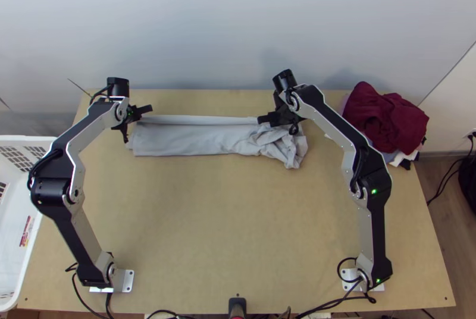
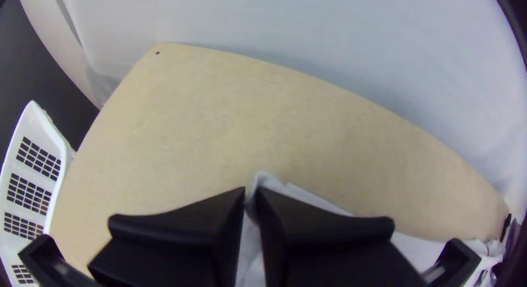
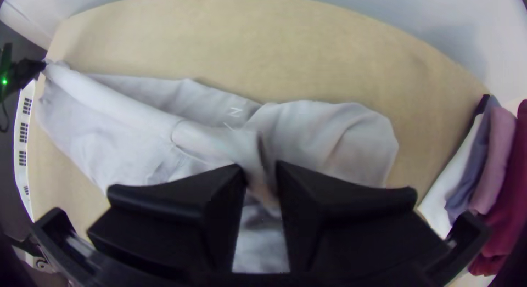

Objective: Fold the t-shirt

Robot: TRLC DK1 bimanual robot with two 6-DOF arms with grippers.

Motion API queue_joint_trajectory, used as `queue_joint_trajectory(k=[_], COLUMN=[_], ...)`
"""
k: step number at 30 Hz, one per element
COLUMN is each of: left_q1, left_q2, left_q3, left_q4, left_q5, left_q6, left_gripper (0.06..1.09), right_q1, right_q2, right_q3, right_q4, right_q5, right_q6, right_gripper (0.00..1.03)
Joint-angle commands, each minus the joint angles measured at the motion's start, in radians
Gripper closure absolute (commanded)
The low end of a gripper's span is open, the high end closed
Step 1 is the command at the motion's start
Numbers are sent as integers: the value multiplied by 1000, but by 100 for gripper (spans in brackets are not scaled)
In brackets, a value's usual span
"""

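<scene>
T-shirt (image 1: 196, 140): pale grey cloth, matt, soft, smooth along the flat part, rumpled at one end. Table (image 1: 238, 230): light wood, smooth, low sheen. Basket (image 1: 13, 218): white plastic, smooth rim, grid-pierced walls. Clothes pile (image 1: 387, 118): dark red cloth on top, matt, creased; pink, bluish-grey and white cloth also showed. Arm links (image 1: 98, 125): silver-grey, metal-looking, smooth. Joints (image 1: 50, 193): black, plastic-looking, slightly glossy. Left gripper (image 1: 135, 121) and right gripper (image 1: 278, 121) had matt black, smooth fingers. Base plate (image 1: 127, 280): bare metal look, flat. Floor (image 1: 437, 182): wood-look, dull.
</scene>
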Motion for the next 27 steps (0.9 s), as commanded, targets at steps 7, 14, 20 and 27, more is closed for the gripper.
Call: queue_joint_trajectory(k=[7, 14, 20, 27], left_q1=[-29, -24, -20, -32], left_q2=[5, -111, -136, -105], left_q3=[58, -63, -121, -144], left_q4=[-182, -241, -205, -187], left_q5=[1, 0, 0, 0], left_q6=[-40, 16, 28, 28], left_gripper=[20, 19, 19, 16], right_q1=[9, 62, 141, 168], right_q2=[2, -53, -80, -87], right_q3=[104, 234, 234, 228], right_q4=[-57, -168, -195, -221], right_q5=[23, 22, 23, 23], right_q6=[121, 147, 145, 145], right_gripper=[3, 3, 3, 3])
